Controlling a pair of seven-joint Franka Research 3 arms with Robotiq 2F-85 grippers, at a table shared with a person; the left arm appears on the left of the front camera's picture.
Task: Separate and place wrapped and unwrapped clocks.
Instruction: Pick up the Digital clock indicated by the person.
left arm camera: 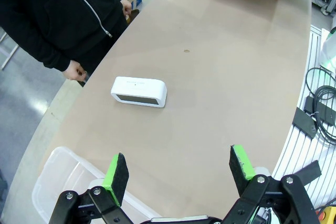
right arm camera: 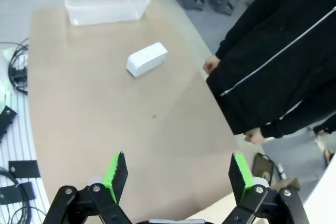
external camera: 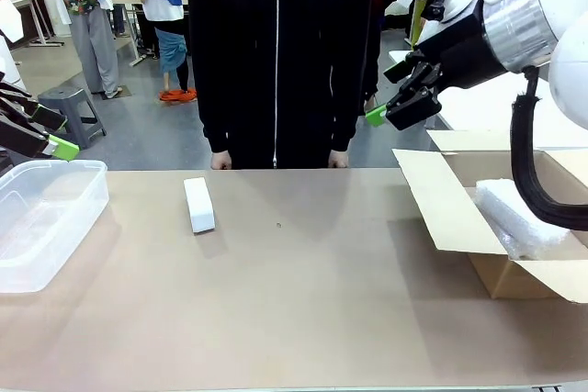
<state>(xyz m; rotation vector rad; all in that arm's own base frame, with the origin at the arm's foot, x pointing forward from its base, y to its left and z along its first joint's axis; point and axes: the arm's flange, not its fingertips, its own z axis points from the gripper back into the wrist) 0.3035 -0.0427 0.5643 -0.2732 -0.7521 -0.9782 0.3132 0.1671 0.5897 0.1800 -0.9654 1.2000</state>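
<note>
The plain white block lies on the table, left of centre in the front view; a bubble-wrapped bundle rests inside the open cardboard box at the right edge; a clear plastic tub sits at the left edge; a person stands behind, hands at the far rim; the left gripper and right gripper hang above the table, jaws spread wide, holding nothing.

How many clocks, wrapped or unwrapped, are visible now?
2. One unwrapped white clock lies on the table; one bubble-wrapped bundle lies in the cardboard box. More may be hidden inside.
</note>
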